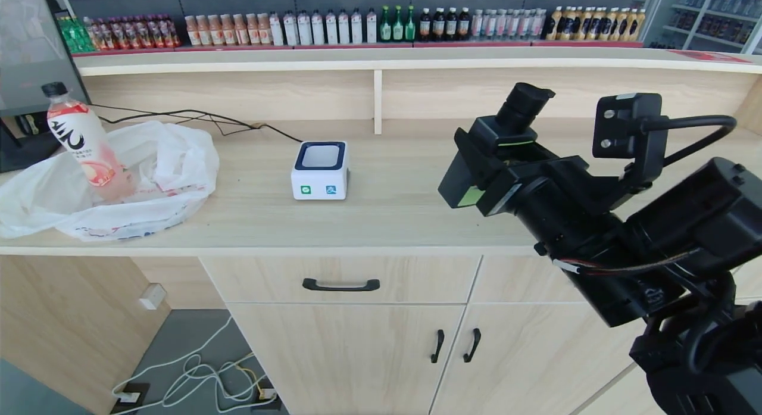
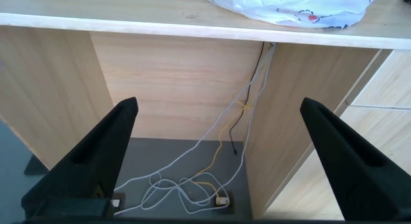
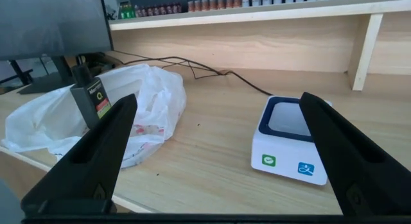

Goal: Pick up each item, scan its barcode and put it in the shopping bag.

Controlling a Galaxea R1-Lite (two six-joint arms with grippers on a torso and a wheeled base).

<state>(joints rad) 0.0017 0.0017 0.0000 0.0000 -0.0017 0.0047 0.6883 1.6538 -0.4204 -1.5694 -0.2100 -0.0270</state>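
A pink-labelled drink bottle (image 1: 83,144) with a black cap stands slightly tilted inside the crumpled white shopping bag (image 1: 161,165) at the counter's left end. The white barcode scanner (image 1: 320,169) sits mid-counter. My right gripper (image 1: 494,147) hovers over the counter to the right of the scanner. It is open with nothing between its fingers. From the right wrist, the right gripper (image 3: 218,99) faces the scanner (image 3: 292,144) and the bag. My left gripper (image 2: 218,105) is open and empty in front of the counter, with the bag (image 2: 295,9) beyond it on the counter edge.
A dark monitor (image 1: 30,52) stands at the back left, with black cables (image 1: 196,118) trailing behind the bag. A raised wooden shelf with a divider (image 1: 377,102) backs the counter. Drawers and cabinet doors (image 1: 357,337) lie below, and loose cables (image 2: 199,179) are on the floor.
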